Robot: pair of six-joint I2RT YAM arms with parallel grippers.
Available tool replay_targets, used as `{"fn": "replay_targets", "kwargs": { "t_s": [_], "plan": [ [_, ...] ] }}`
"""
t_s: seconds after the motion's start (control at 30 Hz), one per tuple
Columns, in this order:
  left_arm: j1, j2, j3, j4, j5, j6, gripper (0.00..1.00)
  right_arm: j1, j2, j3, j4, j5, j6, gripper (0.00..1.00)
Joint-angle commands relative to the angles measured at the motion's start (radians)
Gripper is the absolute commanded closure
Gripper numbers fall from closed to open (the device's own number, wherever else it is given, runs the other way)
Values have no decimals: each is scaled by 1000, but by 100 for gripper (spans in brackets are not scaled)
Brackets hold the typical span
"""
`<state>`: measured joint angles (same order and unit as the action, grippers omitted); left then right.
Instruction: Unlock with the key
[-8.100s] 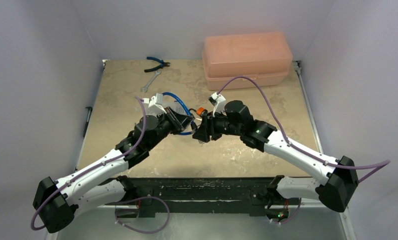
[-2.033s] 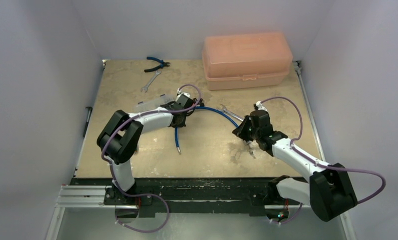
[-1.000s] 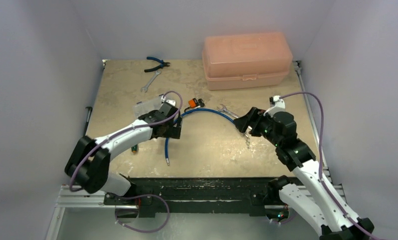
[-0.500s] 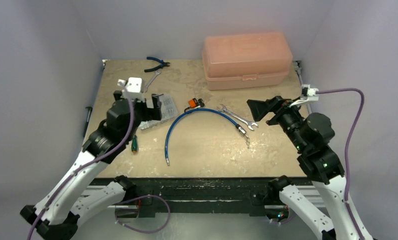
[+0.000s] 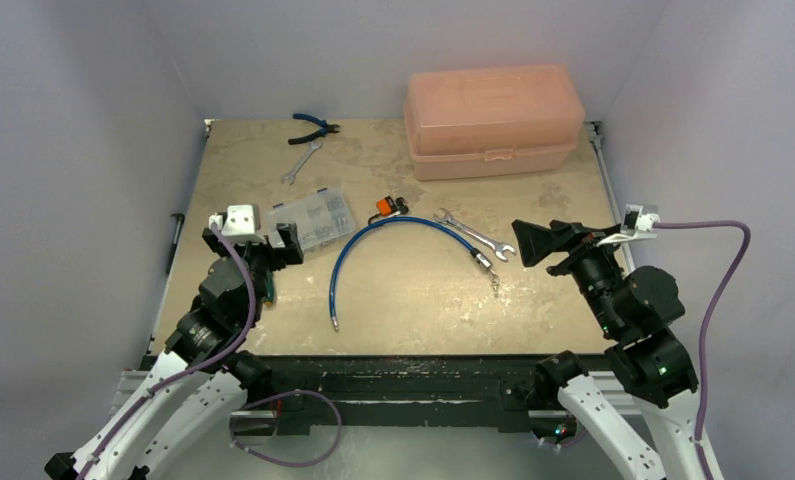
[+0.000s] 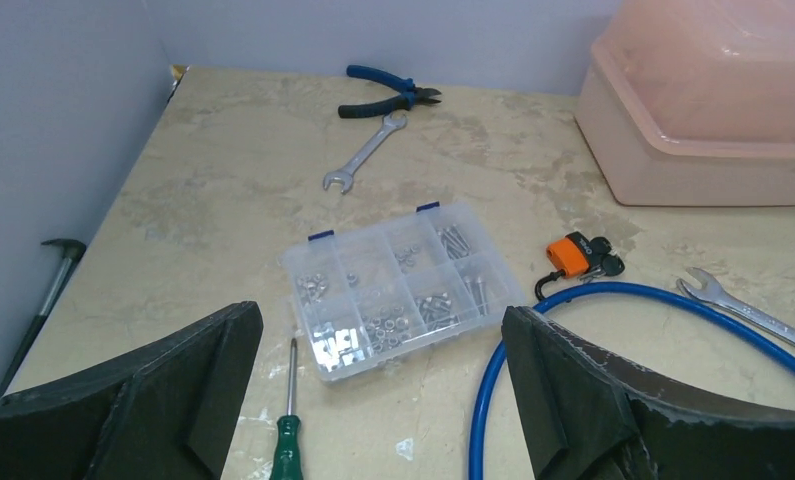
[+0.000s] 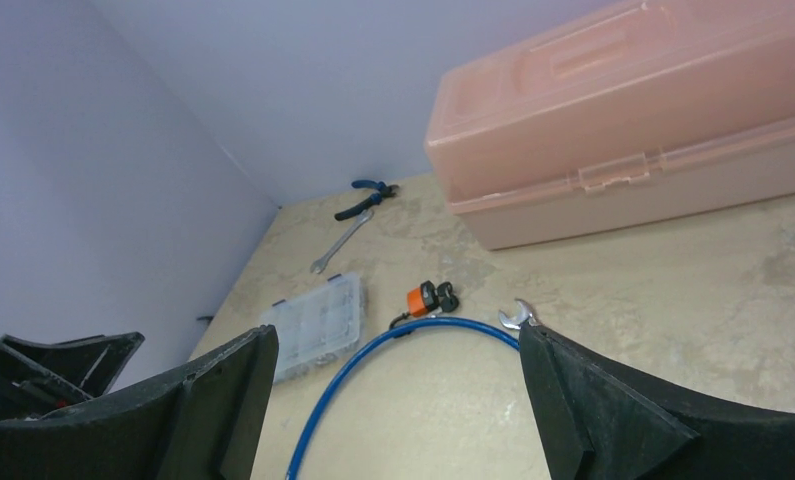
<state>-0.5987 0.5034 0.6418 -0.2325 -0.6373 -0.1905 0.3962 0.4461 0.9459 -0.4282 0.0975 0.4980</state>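
Black-headed key (image 6: 603,262) sits against the small orange padlock (image 6: 570,253).

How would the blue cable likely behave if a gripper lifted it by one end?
The blue cable lies in a loose arc, so it probably flexes and droops rather than lifting stiffly. The orange padlock sits at the arc's top, so a pull may drag it along if hooked on. Its smooth sheath might slip in a pinch.

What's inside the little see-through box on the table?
The see-through box holds small silvery screws and nuts, sorted into compartments. Any pieces lying underneath others are covered, so those stay hidden.
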Motion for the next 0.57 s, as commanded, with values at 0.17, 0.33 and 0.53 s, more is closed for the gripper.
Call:
{"fn": "replay_targets", "kwargs": {
  "t_s": [0.17,0.33,0.53],
  "plan": [
    [-2,-22,-27,72,-16,17,1,-4,-33,-31,-15,36,16,1],
    [-2,10,-11,59,9,24,2,-4,-18,-33,-14,78,10,1],
    [-1,10,-22,77,31,54,1,-5,32,-11,-6,63,-4,1]
  ]
}}
